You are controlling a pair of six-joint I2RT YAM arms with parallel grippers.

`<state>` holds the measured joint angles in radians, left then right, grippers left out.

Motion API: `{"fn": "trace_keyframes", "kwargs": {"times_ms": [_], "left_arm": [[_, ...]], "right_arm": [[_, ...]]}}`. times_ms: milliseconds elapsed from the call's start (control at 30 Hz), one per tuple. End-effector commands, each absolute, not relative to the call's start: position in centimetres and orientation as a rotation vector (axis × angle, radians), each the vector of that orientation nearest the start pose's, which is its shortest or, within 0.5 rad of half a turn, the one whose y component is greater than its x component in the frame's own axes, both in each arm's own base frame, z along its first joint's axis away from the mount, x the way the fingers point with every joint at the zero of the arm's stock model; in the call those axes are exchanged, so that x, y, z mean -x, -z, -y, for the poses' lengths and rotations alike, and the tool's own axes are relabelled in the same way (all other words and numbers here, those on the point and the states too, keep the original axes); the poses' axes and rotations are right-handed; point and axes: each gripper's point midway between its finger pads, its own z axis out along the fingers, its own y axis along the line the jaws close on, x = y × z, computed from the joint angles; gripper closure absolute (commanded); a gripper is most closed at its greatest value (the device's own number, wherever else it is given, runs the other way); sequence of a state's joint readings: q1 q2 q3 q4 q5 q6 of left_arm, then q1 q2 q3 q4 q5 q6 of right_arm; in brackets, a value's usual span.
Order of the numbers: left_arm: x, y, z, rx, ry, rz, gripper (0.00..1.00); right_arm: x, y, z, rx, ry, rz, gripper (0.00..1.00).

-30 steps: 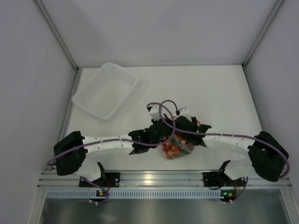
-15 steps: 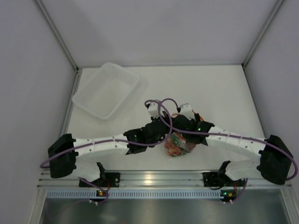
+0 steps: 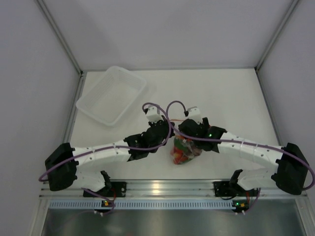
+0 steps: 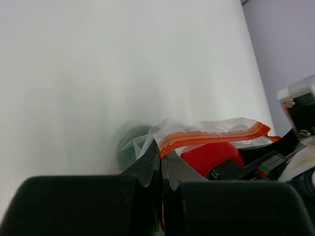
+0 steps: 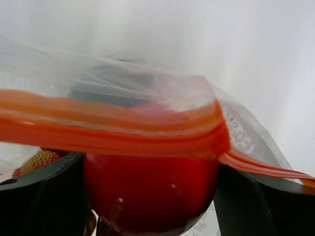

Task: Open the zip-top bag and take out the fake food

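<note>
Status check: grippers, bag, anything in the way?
Left gripper shut on bag edge. Right gripper closed around red tomato at the zip strip. Tub well clear, nothing blocking.

Both arms are the same build from where I'm standing: left arm (image 3: pixel 103 153) and right arm (image 3: pixel 246 148) have white tube links, chunky black joints, purple cables (image 3: pixel 175 102) looping off the wrists, and black smooth-edged fingers (image 4: pixel 145 170). There's a tiny green light (image 3: pixel 209 134) right of centre frame.

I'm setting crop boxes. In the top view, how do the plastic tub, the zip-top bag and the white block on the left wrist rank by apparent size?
1. plastic tub, by far.
2. zip-top bag.
3. white block on the left wrist, smallest even though it sits nearer the camera.
</note>
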<state>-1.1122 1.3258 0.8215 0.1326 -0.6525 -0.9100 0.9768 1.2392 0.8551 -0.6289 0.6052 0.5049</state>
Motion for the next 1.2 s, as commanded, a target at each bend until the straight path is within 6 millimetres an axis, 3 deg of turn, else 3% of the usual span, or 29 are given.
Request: {"fn": "trace_keyframes", "kwargs": {"times_ms": [0,200,300,467,533,633,800,1033,1167], "left_arm": [[-27.0,-19.1,30.4,0.230,0.565,-1.898,1.00],[-26.9,-18.6,29.2,0.262,0.539,-1.896,1.00],[-26.6,-18.8,30.1,0.241,0.591,-1.915,1.00],[-26.1,-20.1,32.6,0.225,0.707,-1.930,1.00],[-26.1,-20.2,33.0,0.218,0.708,-1.931,1.00],[-26.2,-20.4,33.1,0.223,0.705,-1.926,1.00],[-26.2,-19.9,32.3,0.243,0.683,-1.922,1.00],[-26.7,-19.3,29.6,0.299,0.619,-1.894,1.00],[-26.9,-18.7,28.1,0.331,0.597,-1.891,1.00]], "right_arm": [[-23.0,-12.9,-18.8,0.302,0.082,-2.301,0.79],[-22.8,-15.5,-21.6,0.313,-0.191,-2.212,0.80],[-22.7,-17.4,-22.7,0.309,-0.295,-2.169,0.82],[-23.9,-19.1,-24.0,0.296,-0.257,-2.168,0.82],[-24.2,-19.3,-24.4,0.278,-0.252,-2.183,0.83],[-24.0,-21.3,-25.9,0.274,-0.353,-2.154,0.83],[-22.7,-24.0,-26.5,0.313,-0.480,-2.082,0.83],[-21.0,-27.1,-25.8,0.303,-0.651,-1.964,0.84],[-19.9,-29.4,-27.5,0.371,-0.797,-1.895,0.85]]}}
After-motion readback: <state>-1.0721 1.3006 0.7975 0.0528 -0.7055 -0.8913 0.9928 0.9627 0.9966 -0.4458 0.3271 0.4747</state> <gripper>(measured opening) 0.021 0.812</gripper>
